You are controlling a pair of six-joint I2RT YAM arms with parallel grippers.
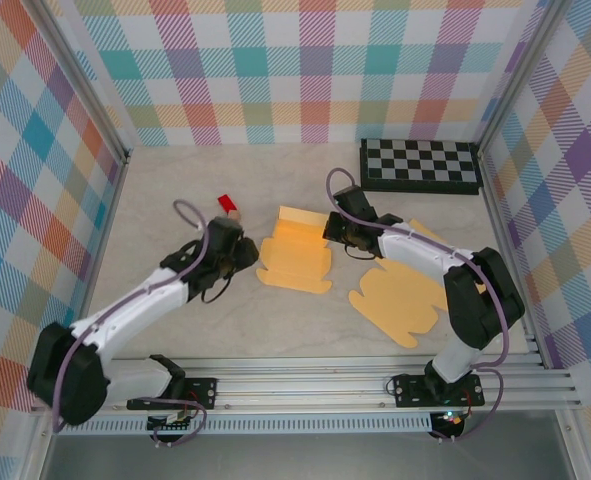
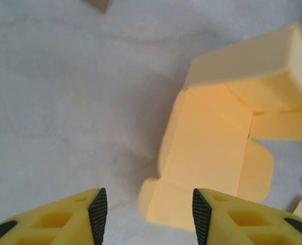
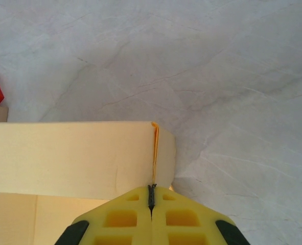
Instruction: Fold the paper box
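Paper box point(image 1: 295, 258) half-folded, mid-counter point(image 1: 175, 180), between both arms, one wall raised. Right end effector point(image 3: 152, 190) clenched on raised wall's edge. Left end effector point(image 2: 148, 206) released, nothing between fingers, just beside box corner. Flat paper blank point(image 1: 400, 300) right of box.

Checkerboard point(image 1: 419, 165) back right; red block point(image 1: 229, 205) (small) left-centre.
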